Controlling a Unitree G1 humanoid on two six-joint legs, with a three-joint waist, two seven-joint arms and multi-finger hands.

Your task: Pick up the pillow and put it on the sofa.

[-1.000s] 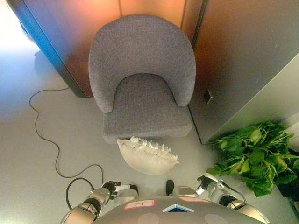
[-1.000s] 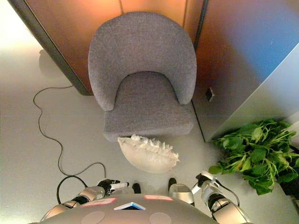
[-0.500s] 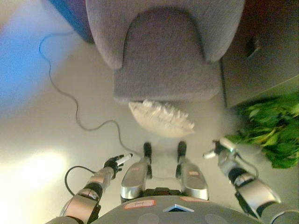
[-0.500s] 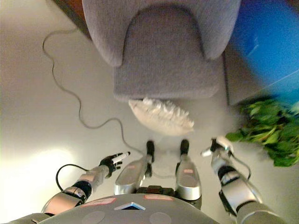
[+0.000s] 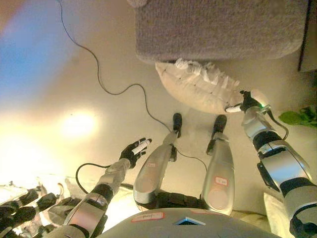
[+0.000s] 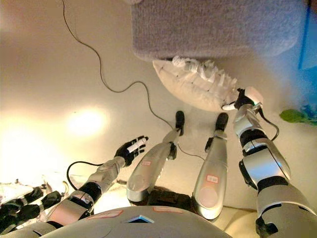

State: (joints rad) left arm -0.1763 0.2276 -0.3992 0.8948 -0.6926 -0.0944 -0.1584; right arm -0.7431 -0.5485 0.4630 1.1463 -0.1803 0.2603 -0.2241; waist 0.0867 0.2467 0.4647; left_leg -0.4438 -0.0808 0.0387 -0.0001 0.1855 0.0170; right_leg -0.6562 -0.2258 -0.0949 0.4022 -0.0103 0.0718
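Note:
A cream, ruffled pillow (image 5: 198, 88) lies on the floor against the front edge of the grey sofa chair (image 5: 218, 29), whose seat fills the top of both views. My right hand (image 5: 246, 101) reaches to the pillow's right end, its fingers open and close to the fabric; whether they touch it is unclear. My left hand (image 5: 134, 150) hovers low over the floor at the lower left, fingers spread open, well away from the pillow.
A thin grey cable (image 5: 99, 79) winds across the floor left of the chair. Green plant leaves (image 5: 302, 117) show at the right edge. A dark wall panel (image 5: 308, 44) stands right of the chair.
The camera has tipped down and closer, so the whole scene slid upward. My right hand has reached forward to the pillow's right end. My left hand has stretched out over the floor.

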